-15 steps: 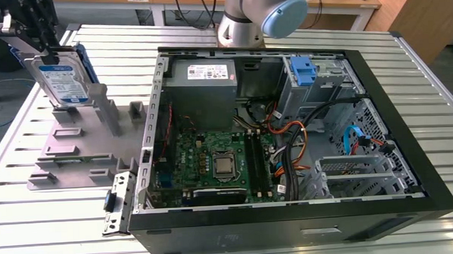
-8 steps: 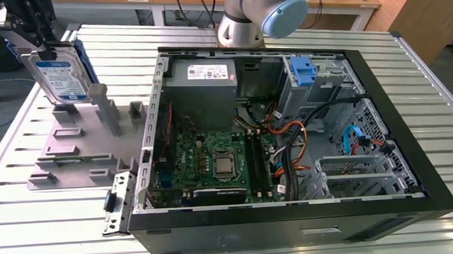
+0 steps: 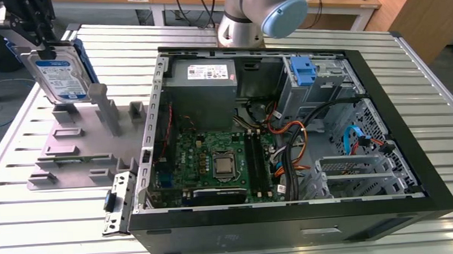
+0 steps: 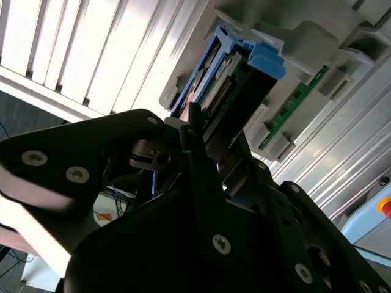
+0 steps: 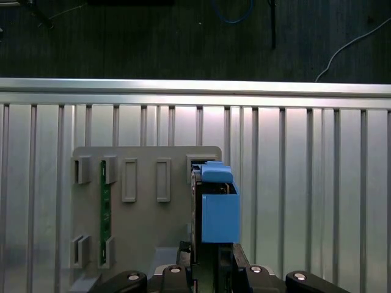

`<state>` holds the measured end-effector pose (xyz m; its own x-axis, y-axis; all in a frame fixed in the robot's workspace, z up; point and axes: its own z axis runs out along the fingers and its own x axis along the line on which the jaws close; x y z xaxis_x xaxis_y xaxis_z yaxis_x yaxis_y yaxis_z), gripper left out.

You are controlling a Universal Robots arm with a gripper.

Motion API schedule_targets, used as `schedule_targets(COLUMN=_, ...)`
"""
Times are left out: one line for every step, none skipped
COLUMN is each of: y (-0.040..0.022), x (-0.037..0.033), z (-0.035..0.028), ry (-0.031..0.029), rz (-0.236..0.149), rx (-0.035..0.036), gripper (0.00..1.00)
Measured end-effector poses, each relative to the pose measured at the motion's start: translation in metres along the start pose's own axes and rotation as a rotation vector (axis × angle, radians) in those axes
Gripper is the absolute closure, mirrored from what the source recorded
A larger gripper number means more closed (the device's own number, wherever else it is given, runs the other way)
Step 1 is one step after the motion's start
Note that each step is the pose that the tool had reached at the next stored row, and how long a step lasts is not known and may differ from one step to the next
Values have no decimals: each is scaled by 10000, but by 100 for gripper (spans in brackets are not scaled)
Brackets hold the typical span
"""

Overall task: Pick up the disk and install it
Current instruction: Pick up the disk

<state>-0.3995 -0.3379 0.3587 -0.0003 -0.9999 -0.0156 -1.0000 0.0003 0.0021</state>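
The disk [image 3: 60,76] is a silver drive with a white-and-blue label in blue caddy rails. It stands upright at the exterior view's far left, over the grey holder plate [image 3: 76,144]. My gripper [image 3: 44,50] comes down from above and is shut on the disk's upper end. Whether the lower edge still touches the holder's slot I cannot tell. In the second wrist view my gripper [image 4: 208,125] clamps the disk [image 4: 235,76] between its black fingers. The first wrist view shows the disk's blue caddy [image 5: 219,210] edge-on just beyond my gripper [image 5: 209,259].
An open computer case [image 3: 408,154] lies on the slatted aluminium table [image 3: 49,223], with a motherboard [image 3: 212,161], a grey power supply [image 3: 202,77] and loose cables. A bare blue bracket [image 3: 304,72] sits in the drive bay. A green circuit strip [image 5: 105,213] stands in the holder.
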Motion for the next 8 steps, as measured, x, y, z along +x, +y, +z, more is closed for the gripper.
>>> schedule_targets(y=0, x=0, z=-1, ry=0, rz=0, rx=0, gripper=65)
schedule_targets(y=0, x=0, z=-2, ry=0, rz=0, rx=-1, gripper=65)
schedule_targets(y=0, x=0, z=-2, ry=0, rz=0, rx=-1, gripper=65)
schedule_targets(y=0, x=0, z=-3, ry=0, rz=0, rx=0, gripper=65)
schedule_targets(y=0, x=0, z=-8, ry=2, rz=0, rx=-4, gripper=65)
schedule_targets(y=0, x=0, z=-13, ry=1, rz=0, rx=-3, gripper=65)
schedule_targets(y=0, x=-1, z=-20, ry=0, rz=0, rx=-2, gripper=65)
schedule_targets(y=0, x=-1, z=-31, ry=1, rz=0, rx=-2, gripper=65)
